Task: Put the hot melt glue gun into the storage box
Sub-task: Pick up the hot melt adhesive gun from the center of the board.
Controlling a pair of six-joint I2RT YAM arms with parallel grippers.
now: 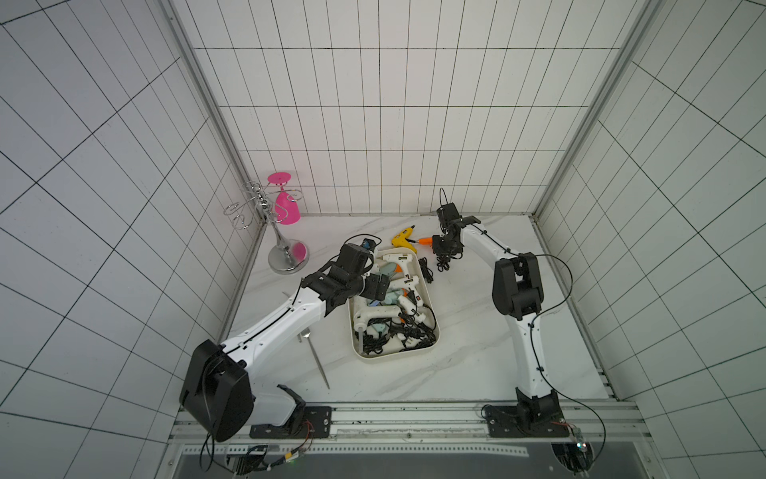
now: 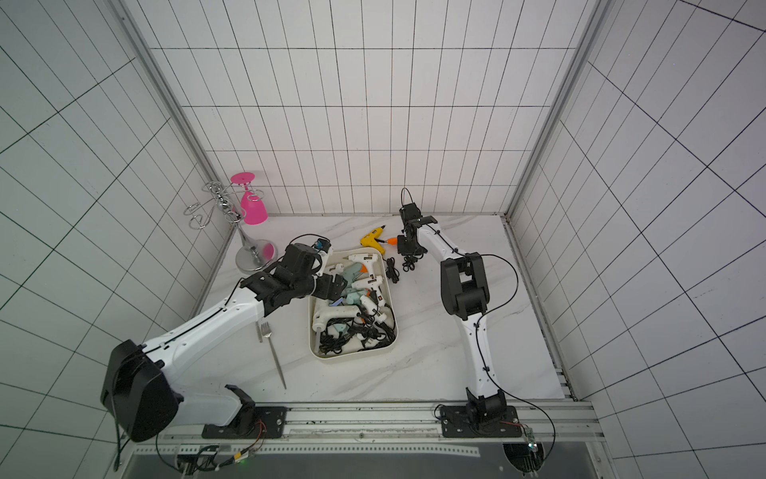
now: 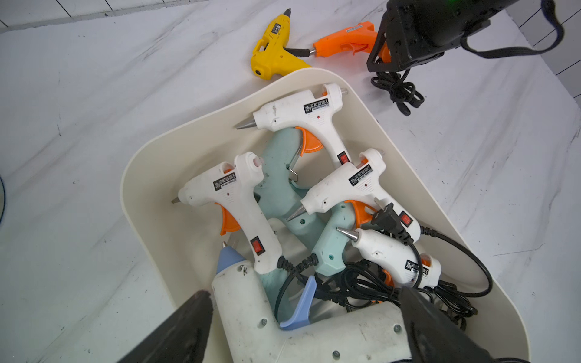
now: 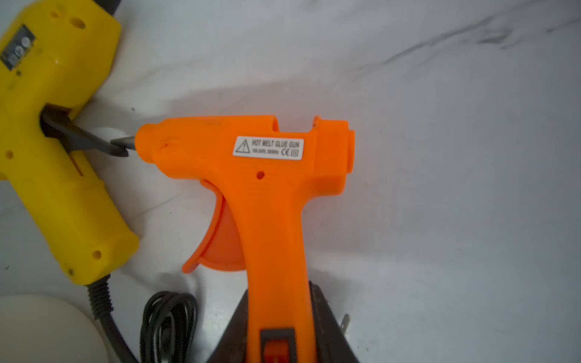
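Wrist views: right gripper point(image 4: 278, 295) fingers clamp the orange plastic glue gun point(image 4: 251, 163); left gripper point(image 3: 303, 294) fingers gape above cream-white plastic storage box point(image 3: 151, 176).

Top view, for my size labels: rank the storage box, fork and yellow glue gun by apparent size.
1. storage box
2. fork, by length only
3. yellow glue gun, shorter but bulkier; it lies farther back

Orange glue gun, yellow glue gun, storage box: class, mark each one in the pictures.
orange glue gun point(image 4: 267, 188), right wrist view, where the barrel meets the handle.
yellow glue gun point(image 3: 272, 47), left wrist view, middle of its body.
storage box point(image 3: 147, 201), left wrist view, bare inner wall.
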